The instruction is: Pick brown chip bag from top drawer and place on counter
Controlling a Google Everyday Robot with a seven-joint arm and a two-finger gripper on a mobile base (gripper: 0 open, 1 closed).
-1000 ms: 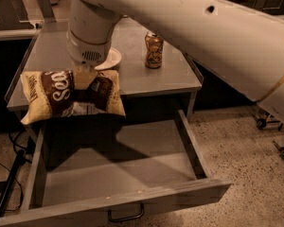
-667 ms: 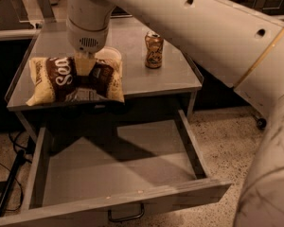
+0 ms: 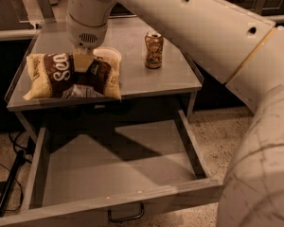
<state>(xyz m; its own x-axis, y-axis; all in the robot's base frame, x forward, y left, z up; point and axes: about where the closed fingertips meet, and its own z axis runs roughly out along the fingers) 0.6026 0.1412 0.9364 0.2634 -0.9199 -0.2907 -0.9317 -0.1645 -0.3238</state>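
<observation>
The brown chip bag (image 3: 54, 74), dark brown with white script and cream-yellow ends, hangs at the front left of the counter (image 3: 132, 79), over its front edge. My gripper (image 3: 84, 66) comes down from the big white arm and is shut on the bag's middle, crumpling it. The top drawer (image 3: 113, 174) stands pulled out below the counter with a bare grey bottom and a small bar handle (image 3: 125, 216) on its front panel.
A brown can (image 3: 153, 50) stands upright on the counter's right half. A white bowl (image 3: 109, 55) sits just behind the bag. The white arm fills the upper right. A black cable lies on the floor at left.
The gripper has carried the bag up and back, from over the drawer's rear to the counter's front left. The drawer stays open.
</observation>
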